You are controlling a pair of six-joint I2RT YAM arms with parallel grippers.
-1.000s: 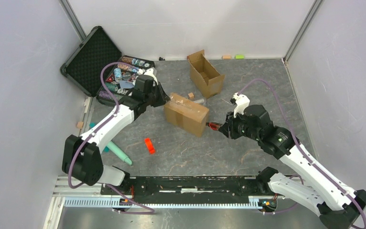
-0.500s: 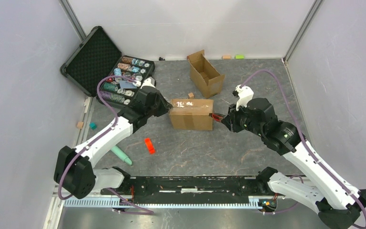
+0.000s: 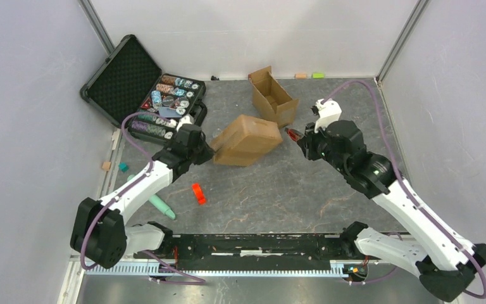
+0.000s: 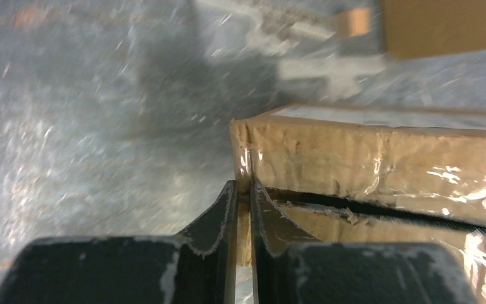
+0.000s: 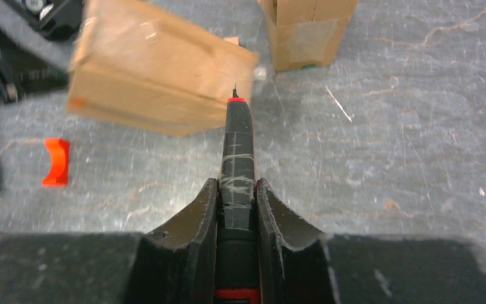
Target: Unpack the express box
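The express box [image 3: 247, 139], brown cardboard with shiny tape, lies tilted in the middle of the table. My left gripper [image 3: 207, 154] is shut on its left corner. In the left wrist view the jaws [image 4: 243, 187] pinch a thin cardboard edge of the box [image 4: 380, 152], and a dark slit runs along under the taped side. My right gripper [image 3: 304, 142] is just right of the box, shut on a black cutter with red ends [image 5: 236, 145]. The cutter's tip points at the box's near corner [image 5: 158, 76] and stands a little short of it.
A narrow open cardboard box [image 3: 272, 98] stands behind the express box. A black case [image 3: 164, 101] of poker chips lies open at the back left. A red piece [image 3: 197, 193] and a mint-green object [image 3: 158, 204] lie in front. Small blocks [image 3: 300, 75] sit by the back wall.
The express box has swung round and tipped up, with its left corner held in my left gripper. My right gripper has drawn back with the cutter from the box's right end towards the rear.
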